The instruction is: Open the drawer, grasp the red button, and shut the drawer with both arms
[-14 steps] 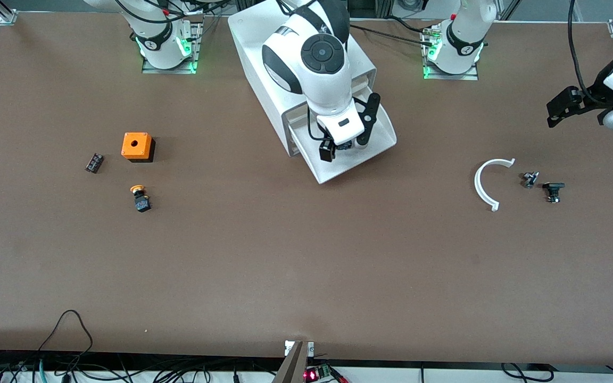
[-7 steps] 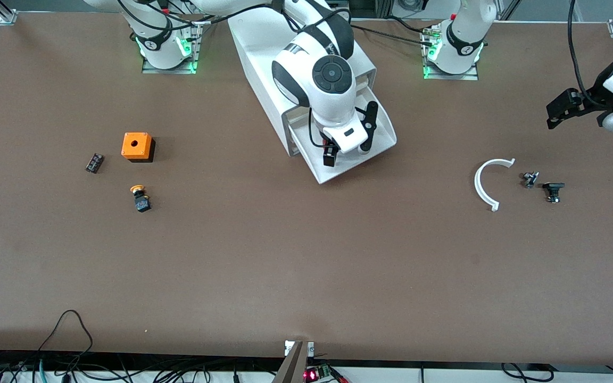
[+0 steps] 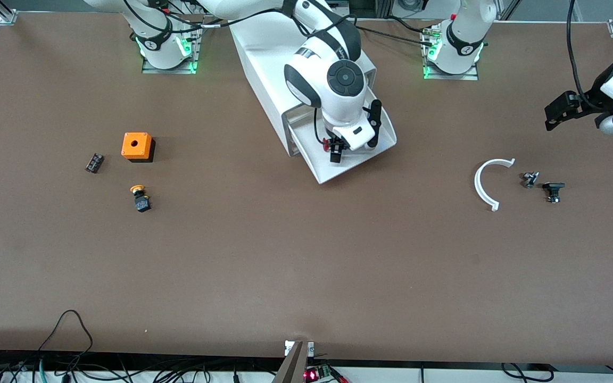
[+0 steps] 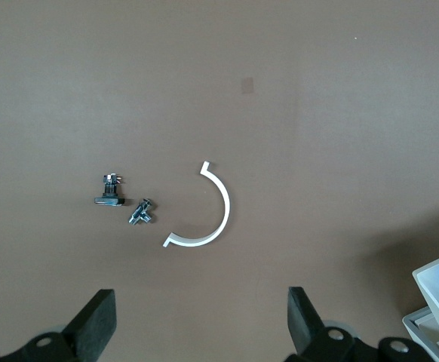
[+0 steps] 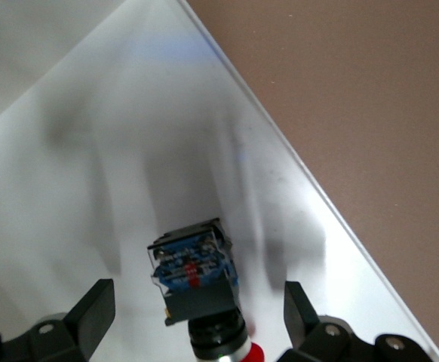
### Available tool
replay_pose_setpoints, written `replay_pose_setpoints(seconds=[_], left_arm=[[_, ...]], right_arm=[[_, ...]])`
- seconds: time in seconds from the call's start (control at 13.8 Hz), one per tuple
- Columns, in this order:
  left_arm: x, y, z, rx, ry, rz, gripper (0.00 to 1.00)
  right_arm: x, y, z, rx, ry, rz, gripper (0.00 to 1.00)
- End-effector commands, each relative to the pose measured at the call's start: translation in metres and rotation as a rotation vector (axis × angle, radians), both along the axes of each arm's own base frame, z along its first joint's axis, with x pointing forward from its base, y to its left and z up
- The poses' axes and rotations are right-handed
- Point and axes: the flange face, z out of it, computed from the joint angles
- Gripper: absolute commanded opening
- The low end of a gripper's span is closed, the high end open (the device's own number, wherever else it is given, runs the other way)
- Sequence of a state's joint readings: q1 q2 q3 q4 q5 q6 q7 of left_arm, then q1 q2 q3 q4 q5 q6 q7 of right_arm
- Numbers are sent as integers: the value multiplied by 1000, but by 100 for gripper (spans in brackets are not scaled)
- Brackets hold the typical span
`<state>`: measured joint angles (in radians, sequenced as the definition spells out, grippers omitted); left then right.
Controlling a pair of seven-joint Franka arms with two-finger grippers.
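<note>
The drawer (image 3: 314, 162) stands pulled out of the white cabinet (image 3: 264, 58) toward the front camera. The button (image 3: 328, 142) lies in it on its side. In the right wrist view its black body (image 5: 197, 283) and red cap (image 5: 254, 352) rest on the drawer's white floor (image 5: 114, 151). My right gripper (image 3: 338, 151) is low in the drawer, open, with one finger (image 5: 91, 309) on each side of the button, apart from it (image 5: 197, 305). My left gripper (image 3: 554, 113) is open and empty (image 4: 201, 313), up over the table at the left arm's end.
An orange box with a hole (image 3: 137, 146), an orange-capped button (image 3: 140, 199) and a small black part (image 3: 94, 162) lie toward the right arm's end. A white arc (image 3: 487, 183) and two small dark parts (image 3: 530, 179) (image 3: 553, 190) lie below the left gripper.
My right gripper has moved down into the drawer and a little toward the left arm's end; the red cap has come into sight beside it. The left arm has hardly moved.
</note>
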<state>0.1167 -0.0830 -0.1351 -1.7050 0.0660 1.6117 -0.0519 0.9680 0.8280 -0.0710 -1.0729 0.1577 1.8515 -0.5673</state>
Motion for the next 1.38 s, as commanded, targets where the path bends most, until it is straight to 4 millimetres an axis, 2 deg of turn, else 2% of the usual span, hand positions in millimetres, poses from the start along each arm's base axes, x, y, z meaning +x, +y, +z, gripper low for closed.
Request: replay_pose_setpoints(seconds=[0.0,0.14,0.36,0.65,0.8,1.09,1.3], left_arm=[[3,-2,6,21,6,-10,100],[3,-2,6,19,6,-10,100],[3,-2,6,19,6,-10,100],[4,-3,4,13,10,3,100],[5,-5,3,8,10,3,100],[11,-16,-6,4,15,26,100],[17,-22,-12,0,9,22,100]], right_arm=[[-5,7,7,-5,-19,35,98],[-8,8,5,-18,-33,68,82],[-11,10,1,-30,-36,80,67],[-11,11,-1,-30,-35,79,54],[-12,12,-2,-30,-37,82,43],[-10,13,-4,-18,-45,101,28],[-8,13,1,-10,-55,94,21]])
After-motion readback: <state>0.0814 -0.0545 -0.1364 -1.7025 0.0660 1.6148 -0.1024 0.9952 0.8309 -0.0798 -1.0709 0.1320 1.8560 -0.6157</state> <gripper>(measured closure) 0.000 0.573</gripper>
